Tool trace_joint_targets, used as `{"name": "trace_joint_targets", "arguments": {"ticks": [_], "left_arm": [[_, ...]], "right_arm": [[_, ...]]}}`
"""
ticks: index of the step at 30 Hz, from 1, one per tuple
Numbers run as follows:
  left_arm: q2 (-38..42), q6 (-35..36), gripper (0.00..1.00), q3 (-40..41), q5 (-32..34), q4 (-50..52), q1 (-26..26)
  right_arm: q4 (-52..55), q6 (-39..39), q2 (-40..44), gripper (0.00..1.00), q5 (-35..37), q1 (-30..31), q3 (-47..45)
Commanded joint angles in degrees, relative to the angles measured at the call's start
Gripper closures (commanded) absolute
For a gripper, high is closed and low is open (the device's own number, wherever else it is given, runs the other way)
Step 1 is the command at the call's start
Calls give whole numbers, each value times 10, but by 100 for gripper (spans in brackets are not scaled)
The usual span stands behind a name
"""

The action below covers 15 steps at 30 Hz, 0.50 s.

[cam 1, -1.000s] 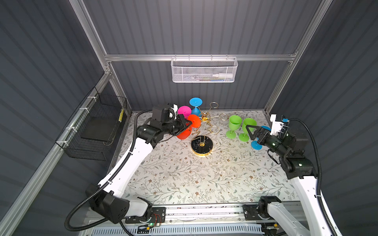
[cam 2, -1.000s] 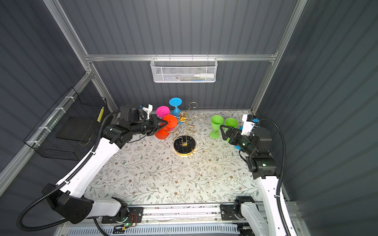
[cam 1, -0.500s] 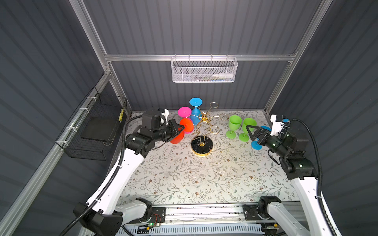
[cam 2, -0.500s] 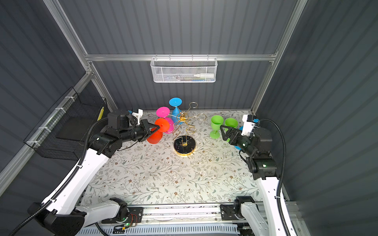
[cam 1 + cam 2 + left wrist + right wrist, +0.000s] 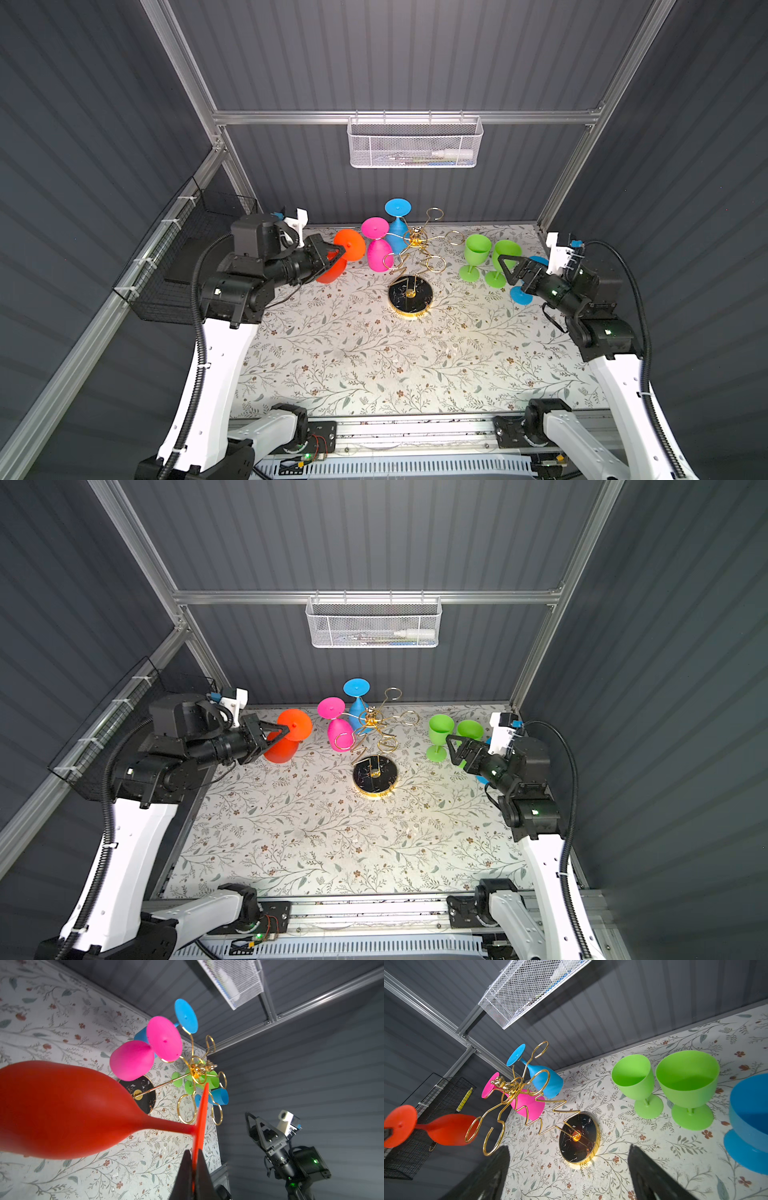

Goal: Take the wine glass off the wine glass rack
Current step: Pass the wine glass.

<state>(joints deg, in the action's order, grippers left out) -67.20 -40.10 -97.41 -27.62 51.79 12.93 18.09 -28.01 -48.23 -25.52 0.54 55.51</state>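
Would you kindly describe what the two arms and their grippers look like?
Both the left arm and the right arm have white link shells with black joint housings. A ribbed black cable runs along each. The left gripper and right gripper have black, triangular open-frame fingers, with a white camera mount at each wrist. A green light glows on the right arm.

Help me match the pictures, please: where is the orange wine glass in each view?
Top view: orange wine glass left of the wine glass rack, at the tips of the left gripper.
Top view: the glass, same place.
Left wrist: the glass large in the foreground.
Right wrist: the glass beyond the rack's rings, before the black wire basket.
Shared landmark: the rack's round black base.
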Motion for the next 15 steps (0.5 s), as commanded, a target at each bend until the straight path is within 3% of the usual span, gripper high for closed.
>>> {"name": "trace_joint_targets", "arguments": {"ticks": [1, 3, 8, 15], "left_arm": [[-27, 78, 100, -91, -34, 94, -14], [-41, 87, 100, -128, -45, 104, -17], [-52, 45, 100, -120, -132, 38, -19], [-77, 18, 100, -178, -194, 12, -19]], "right_arm": [[-2, 16, -3, 9, -7, 2, 23], [-1, 21, -4, 9, -8, 2, 25], [-14, 22, -5, 9, -17, 2, 29], [-58, 29, -12, 9, -68, 5, 35]]}}
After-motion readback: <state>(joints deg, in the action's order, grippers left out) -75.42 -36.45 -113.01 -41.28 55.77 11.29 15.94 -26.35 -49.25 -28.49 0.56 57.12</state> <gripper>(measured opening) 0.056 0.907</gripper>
